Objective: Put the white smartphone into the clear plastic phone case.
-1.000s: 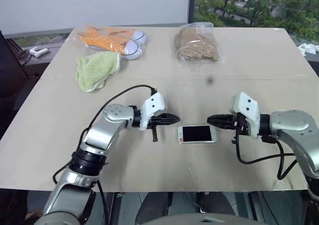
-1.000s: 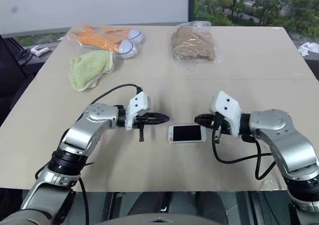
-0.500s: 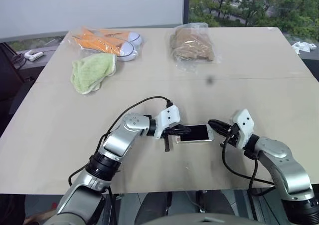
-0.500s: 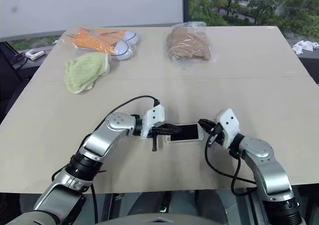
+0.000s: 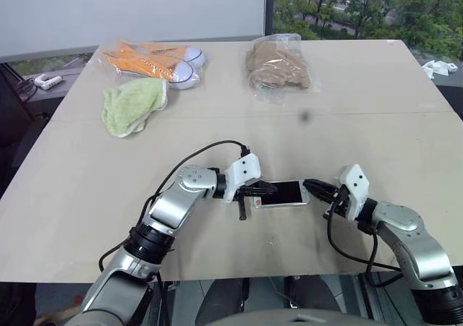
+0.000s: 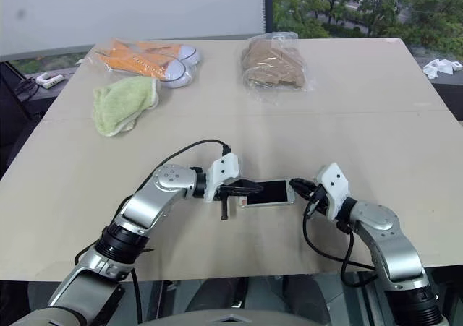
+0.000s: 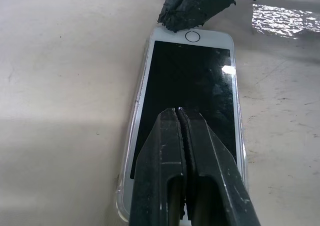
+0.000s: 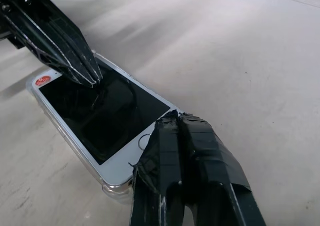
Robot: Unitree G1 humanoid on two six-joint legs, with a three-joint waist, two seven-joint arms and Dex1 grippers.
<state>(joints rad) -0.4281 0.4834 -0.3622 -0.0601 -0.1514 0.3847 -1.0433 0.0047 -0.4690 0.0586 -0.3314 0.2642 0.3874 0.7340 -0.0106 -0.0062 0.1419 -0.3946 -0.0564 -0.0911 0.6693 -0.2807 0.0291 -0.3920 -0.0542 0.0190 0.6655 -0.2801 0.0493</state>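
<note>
Left end effector (image 5: pixel 266 189) closed, right end effector (image 5: pixel 312 189) closed, tips facing

Both closed grippers now press onto the white smartphone (image 5: pixel 281 194) on the table (image 5: pixel 376 131), where a second ago they hung apart from it at either end. The left gripper (image 5: pixel 268 189) now has its tips over the screen's left part, having closed in from the left. The right gripper (image 5: pixel 314 188) is lower than before and now meets the phone's right end at the home button. Phone and clear plastic phone case (image 7: pixel 128 196) lie as before.
</note>
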